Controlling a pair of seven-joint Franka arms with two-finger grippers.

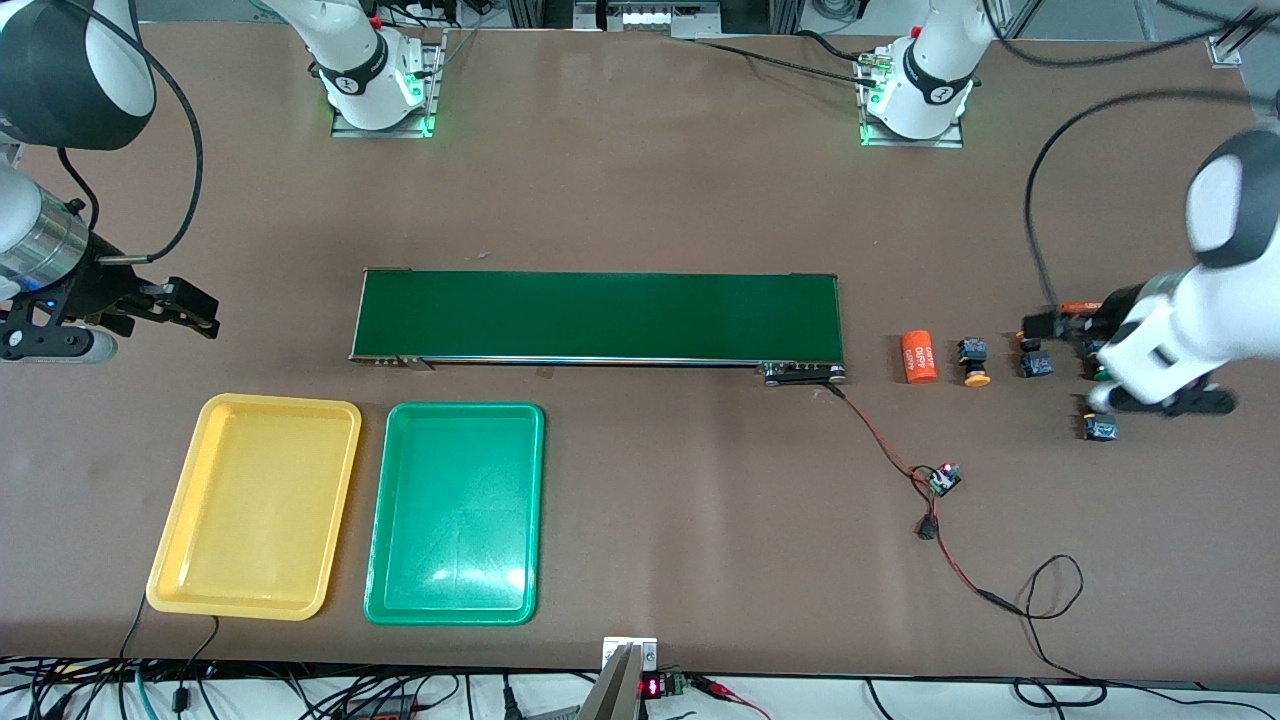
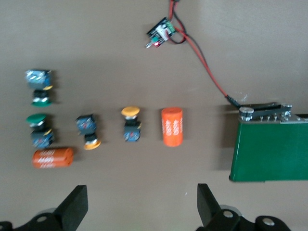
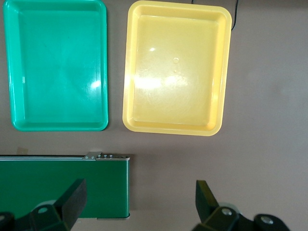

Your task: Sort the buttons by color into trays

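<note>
The buttons lie toward the left arm's end of the table. Two have yellow caps [image 2: 131, 122] [image 2: 89, 131] and two have green caps [image 2: 38, 89] [image 2: 39, 129]. In the front view one yellow button [image 1: 973, 362] lies beside an orange cylinder [image 1: 918, 357]. My left gripper [image 2: 142, 207] [image 1: 1160, 400] hangs open over this group, holding nothing and hiding part of it. The yellow tray [image 1: 165, 590] [image 3: 171, 130] and green tray [image 1: 450, 615] [image 3: 57, 126] lie side by side, both bare. My right gripper [image 3: 140, 199] [image 1: 60, 345] is open and empty over the conveyor's end by the trays.
A long dark-green conveyor belt [image 1: 600, 315] [image 2: 269, 149] runs across the middle of the table. A second orange cylinder [image 2: 53, 157] lies by the green buttons. A small circuit board [image 1: 943, 478] [image 2: 161, 31] with red and black wires trails from the belt toward the front edge.
</note>
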